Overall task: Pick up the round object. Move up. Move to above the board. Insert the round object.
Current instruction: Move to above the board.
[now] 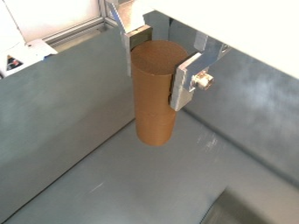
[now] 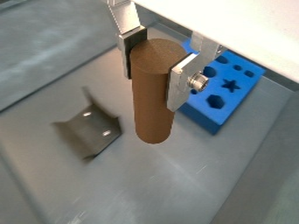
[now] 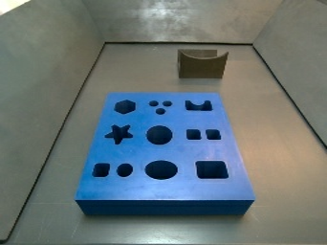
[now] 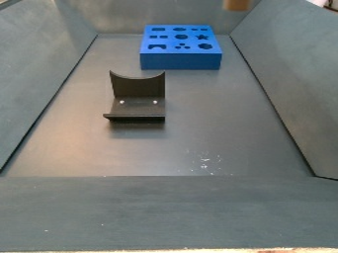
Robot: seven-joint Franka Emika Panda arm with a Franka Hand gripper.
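Note:
My gripper is shut on the round object, a plain brown wood-like cylinder peg. It grips the peg near its top, and the peg hangs upright, lifted off the grey floor. Both wrist views show this grip, with the peg between silver fingers. The board, a thick blue block with shaped holes, lies on the floor beyond the peg and off to one side. It also shows in both side views. The gripper itself is not seen in either side view.
The dark fixture stands on the floor beside the peg, apart from the board; it shows in both side views. Sloping grey walls enclose the floor on all sides.

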